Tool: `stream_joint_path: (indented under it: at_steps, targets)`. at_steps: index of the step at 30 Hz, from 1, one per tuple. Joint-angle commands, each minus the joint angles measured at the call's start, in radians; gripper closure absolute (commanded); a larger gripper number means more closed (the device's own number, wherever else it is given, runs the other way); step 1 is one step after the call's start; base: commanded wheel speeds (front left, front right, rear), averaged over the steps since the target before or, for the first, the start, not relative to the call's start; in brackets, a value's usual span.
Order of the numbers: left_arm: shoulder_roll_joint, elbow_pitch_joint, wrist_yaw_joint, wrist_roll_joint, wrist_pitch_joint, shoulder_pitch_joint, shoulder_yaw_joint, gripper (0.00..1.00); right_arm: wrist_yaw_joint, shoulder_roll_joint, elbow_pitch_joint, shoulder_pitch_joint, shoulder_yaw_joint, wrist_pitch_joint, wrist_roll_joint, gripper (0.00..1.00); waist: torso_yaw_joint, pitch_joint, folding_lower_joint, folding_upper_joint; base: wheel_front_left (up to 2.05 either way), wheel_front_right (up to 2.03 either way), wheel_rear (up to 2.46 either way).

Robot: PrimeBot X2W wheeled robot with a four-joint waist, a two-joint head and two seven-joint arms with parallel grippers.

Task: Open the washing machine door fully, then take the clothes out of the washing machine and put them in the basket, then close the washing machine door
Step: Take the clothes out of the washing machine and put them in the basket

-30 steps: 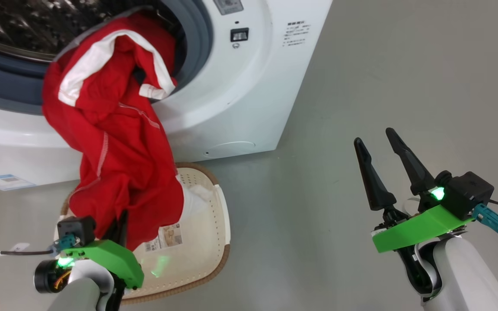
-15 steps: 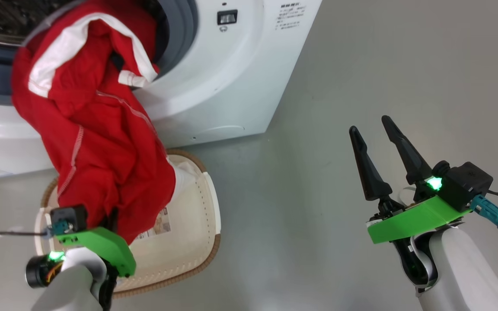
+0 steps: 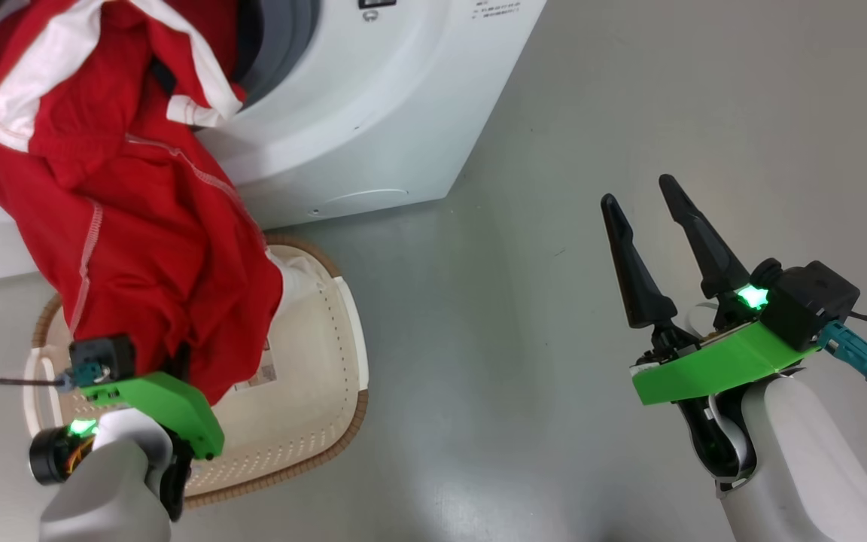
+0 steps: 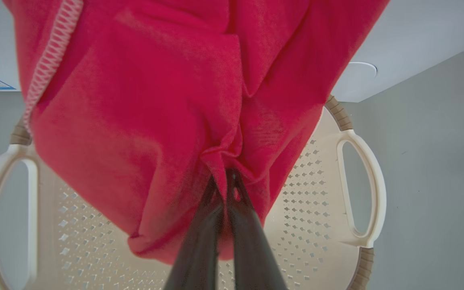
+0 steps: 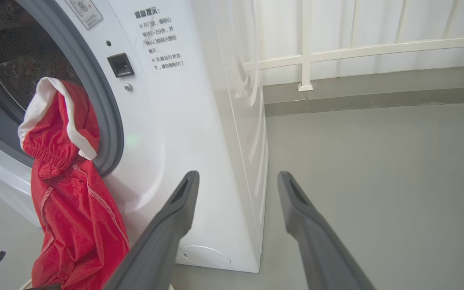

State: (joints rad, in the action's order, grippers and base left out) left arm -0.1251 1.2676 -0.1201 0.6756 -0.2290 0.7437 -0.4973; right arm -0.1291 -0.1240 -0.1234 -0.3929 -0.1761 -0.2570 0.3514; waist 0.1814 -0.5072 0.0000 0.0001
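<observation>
Loosely hanging red clothes — left pincer pinching, perforated basket beneath

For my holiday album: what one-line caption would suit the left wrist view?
Left gripper pinching a fold of the red clothes, which hang over the basket.

Half of sticker under clothes, print unreadable. Top of washing machine cut off by frame edge — tips of left gripper fingers buried in fabric.
</observation>
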Motion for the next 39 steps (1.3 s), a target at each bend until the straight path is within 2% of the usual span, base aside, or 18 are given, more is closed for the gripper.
stream_joint_path:
  at_steps: [1,8,9,10,11,12,13,20,24,39]
  targets:
    - [-0.027,-0.001,-0.007,0.008,-0.008,0.021,0.016,1.00,-0.002,0.008,0.026,0.000,-0.016,-0.005,-0.013,0.00,0.007,-0.010,0.0000,-0.0001,0.00,0.00,0.00]
    - [-0.021,0.011,-0.002,0.010,-0.019,0.032,0.013,1.00,-0.002,0.010,0.025,-0.005,-0.010,-0.005,-0.015,0.00,0.005,-0.012,0.0000,-0.0001,0.00,0.00,0.00]
    - [-0.022,0.011,-0.001,0.009,-0.020,0.032,0.012,0.96,-0.002,0.010,0.025,-0.005,-0.009,-0.005,-0.015,0.00,0.003,-0.011,0.0000,-0.0001,0.00,0.00,0.00]
    - [-0.023,0.012,0.003,0.007,-0.022,0.033,0.011,0.75,-0.002,0.010,0.025,-0.006,-0.009,-0.005,-0.015,0.00,0.001,-0.010,0.0000,-0.0001,0.00,0.00,0.00]
    - [-0.023,0.012,0.004,0.006,-0.024,0.034,0.011,0.58,-0.002,0.010,0.024,-0.006,-0.009,-0.005,-0.016,0.00,-0.001,-0.009,0.0000,-0.0001,0.00,0.00,0.00]
    - [-0.023,0.013,0.004,0.007,-0.025,0.033,0.012,0.22,-0.002,0.010,0.023,-0.006,-0.009,-0.005,-0.016,0.00,-0.003,-0.007,0.0000,-0.0001,0.00,0.00,0.00]
    - [-0.022,0.013,0.004,0.009,-0.027,0.032,0.013,0.00,-0.002,0.010,0.022,-0.006,-0.009,-0.005,-0.016,0.00,-0.005,-0.005,0.0000,-0.0001,0.00,0.00,0.00]
    - [-0.024,0.005,0.001,0.004,-0.032,0.020,0.013,0.00,-0.002,0.010,0.020,-0.003,-0.009,-0.005,-0.017,0.00,-0.016,0.010,0.0000,-0.0001,0.00,0.00,0.00]
    - [-0.038,-0.052,0.001,-0.007,-0.032,0.004,0.028,0.00,-0.002,0.006,0.021,0.001,-0.005,-0.005,-0.017,0.00,-0.026,0.017,0.0000,-0.0001,0.00,0.00,0.00]
    - [-0.098,-0.431,0.025,-0.117,-0.033,-0.163,0.189,0.00,-0.002,0.004,0.026,0.022,0.007,-0.005,-0.016,0.00,-0.052,0.043,0.0000,-0.0001,0.00,0.00,0.00]
